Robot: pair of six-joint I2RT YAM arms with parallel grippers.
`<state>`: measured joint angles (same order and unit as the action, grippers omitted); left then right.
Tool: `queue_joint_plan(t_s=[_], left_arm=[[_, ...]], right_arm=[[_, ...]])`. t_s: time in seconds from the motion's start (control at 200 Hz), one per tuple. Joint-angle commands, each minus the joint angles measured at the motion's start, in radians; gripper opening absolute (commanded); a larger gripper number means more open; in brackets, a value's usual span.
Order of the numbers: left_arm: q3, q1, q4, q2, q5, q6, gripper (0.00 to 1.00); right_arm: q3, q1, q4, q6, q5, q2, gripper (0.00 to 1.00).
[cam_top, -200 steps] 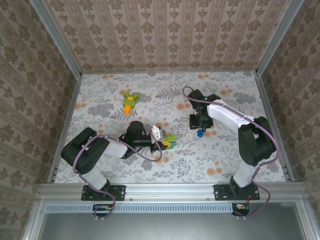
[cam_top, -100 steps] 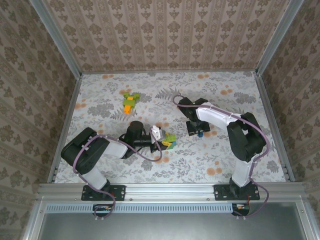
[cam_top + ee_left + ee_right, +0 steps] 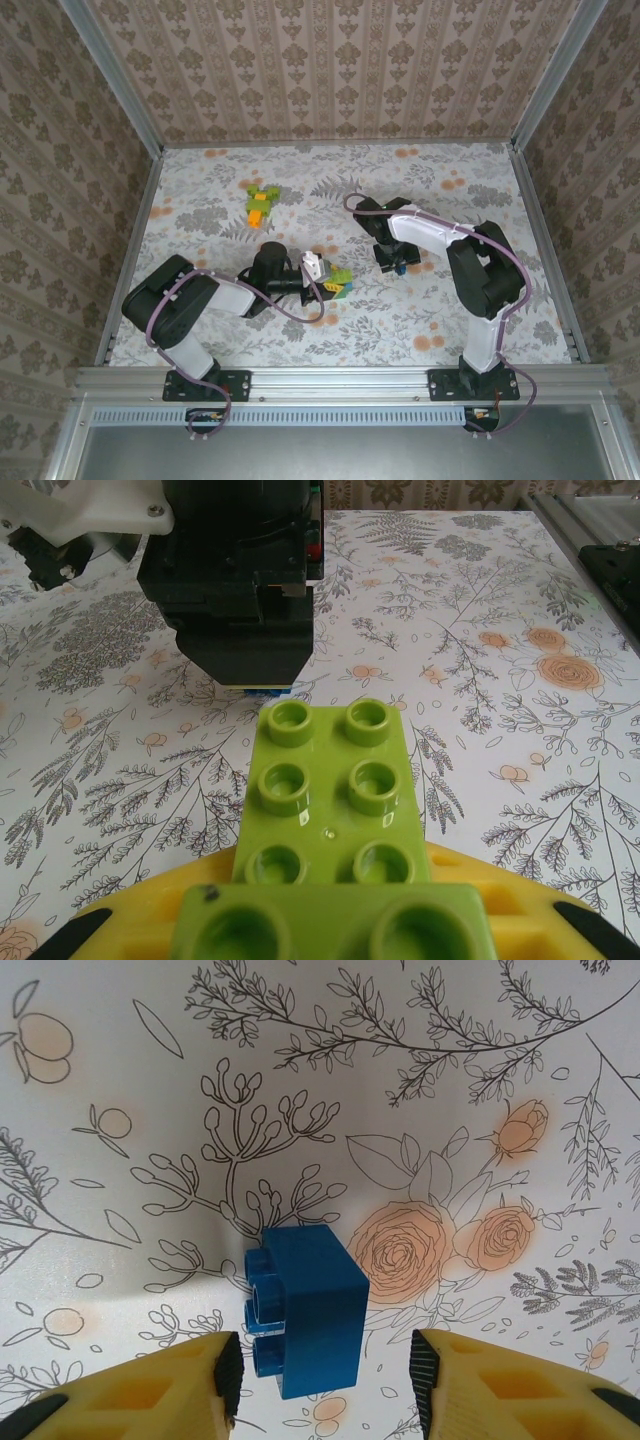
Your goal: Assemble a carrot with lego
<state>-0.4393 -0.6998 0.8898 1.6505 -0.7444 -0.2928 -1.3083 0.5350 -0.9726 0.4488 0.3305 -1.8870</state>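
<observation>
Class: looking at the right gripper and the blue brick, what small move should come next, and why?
Probably close the jaws of the right gripper on the blue brick: it lies on its side on the table between the open jaws, not yet gripped.

I'm working in a lab test booth: damask-wallpapered panels (image 3: 330, 70) are boxing in the floral table (image 3: 390, 315), aluminium rails (image 3: 340, 378) running along its near edge.
</observation>
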Motion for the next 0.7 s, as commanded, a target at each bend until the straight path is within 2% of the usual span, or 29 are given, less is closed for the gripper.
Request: queue_joint_plan(t_s=[0.0, 0.34, 0.695], left_arm=[[0.011, -0.002, -0.128, 0.045, 0.043, -0.035, 0.28], [0.011, -0.003, -0.129, 0.046, 0.044, -0.035, 0.28], [0.010, -0.003, -0.129, 0.048, 0.045, -0.034, 0.28]], right_arm=[[-0.021, 0.003, -0.031, 0.007, 0.032, -0.025, 0.50], [-0.023, 0.003, -0.032, -0.001, 0.040, -0.045, 0.45], [-0.025, 0.003, -0.034, -0.008, 0.049, -0.046, 0.33]])
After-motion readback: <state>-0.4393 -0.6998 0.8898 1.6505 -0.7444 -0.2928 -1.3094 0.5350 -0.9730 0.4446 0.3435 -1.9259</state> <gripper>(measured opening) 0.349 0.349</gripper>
